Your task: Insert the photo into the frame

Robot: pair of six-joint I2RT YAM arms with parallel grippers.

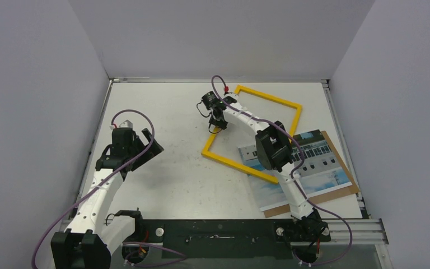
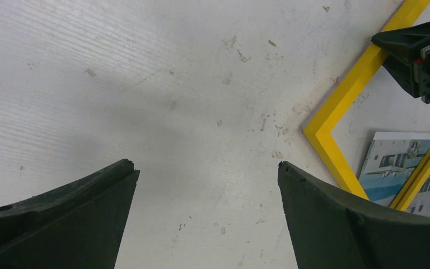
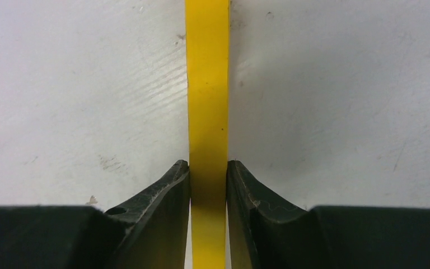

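FRAME IN THE PINCH: The white counter (image 1: 173,185) carried every piece in play. The frame (image 1: 270,96) lay flat toward the far middle, yellow face up, and its near rail rested across one corner of the photo (image 1: 327,170). At the near right sat the brown backing board (image 1: 339,193). The photo lay picture-side up on it, partly hidden beneath the right arm.

The right claw (image 3: 208,185) stood narrow on the frame's left rail, and the wrist view showed one tip against each edge. The left claw (image 2: 207,168) hung spread wide and empty over bare counter at the left, well apart from the frame.

The hold looked slight. A thin, smooth rail taken only at the tips could slide out or twist once it was raised. A frame lifted by one side would likely droop at its opposite corner. Because a rail lay on the photo, any dragging move risked pulling the print askew on its board or creasing that corner. With the other claw so distant, nothing was placed to steady either piece.
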